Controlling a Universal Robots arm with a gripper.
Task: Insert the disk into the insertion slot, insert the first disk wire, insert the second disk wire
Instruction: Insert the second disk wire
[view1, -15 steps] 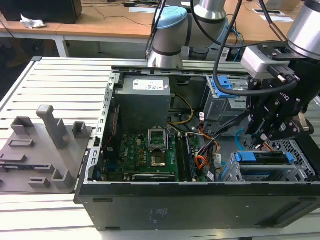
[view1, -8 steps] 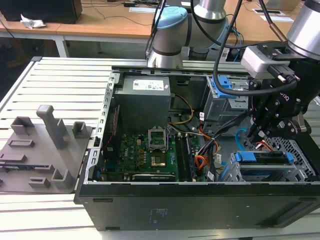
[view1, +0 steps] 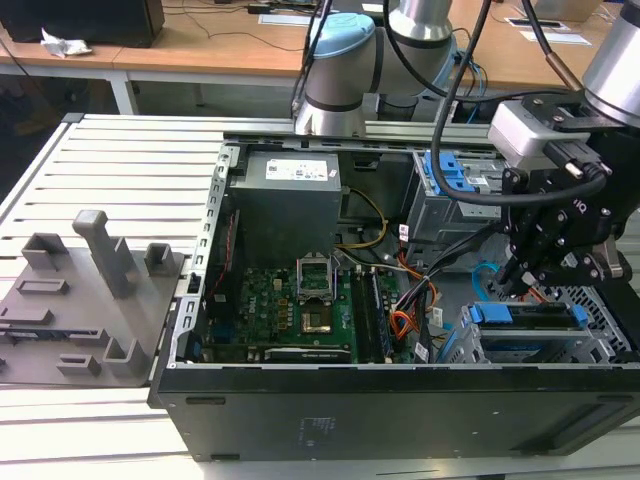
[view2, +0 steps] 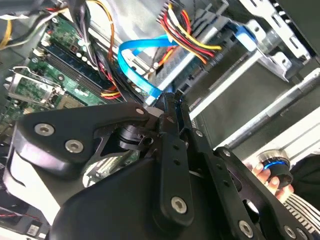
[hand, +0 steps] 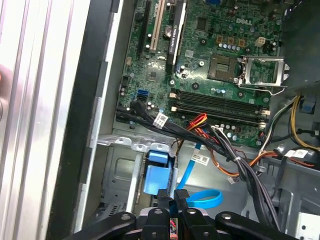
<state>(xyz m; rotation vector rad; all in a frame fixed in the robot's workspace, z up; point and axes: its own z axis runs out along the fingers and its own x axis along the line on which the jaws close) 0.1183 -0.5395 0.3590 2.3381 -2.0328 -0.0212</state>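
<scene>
The disk in its blue carrier (view1: 530, 318) lies in the insertion slot (view1: 605, 345), a grey perforated cage at the near corner of the open computer case on the exterior view's right. The carrier's blue end (hand: 157, 172) shows in the first wrist view. My gripper (view1: 508, 285) hangs just above the disk's inner end. In both wrist views its fingers (hand: 163, 199) are pressed together, and a flat blue disk wire (view2: 131, 62) (hand: 186, 167) ends right at the fingertips (view2: 169, 100). A bundle of red, yellow and black wires (view2: 192, 37) runs beside the cage.
A boxy grey cage with blue tabs (view1: 450, 185) stands behind the gripper. The motherboard (view1: 290, 305) and power supply (view1: 285, 205) fill the case's left half in the exterior view. A grey fixture plate (view1: 80, 300) lies on the exterior view's left. A person's hand (view2: 262, 175) is close by.
</scene>
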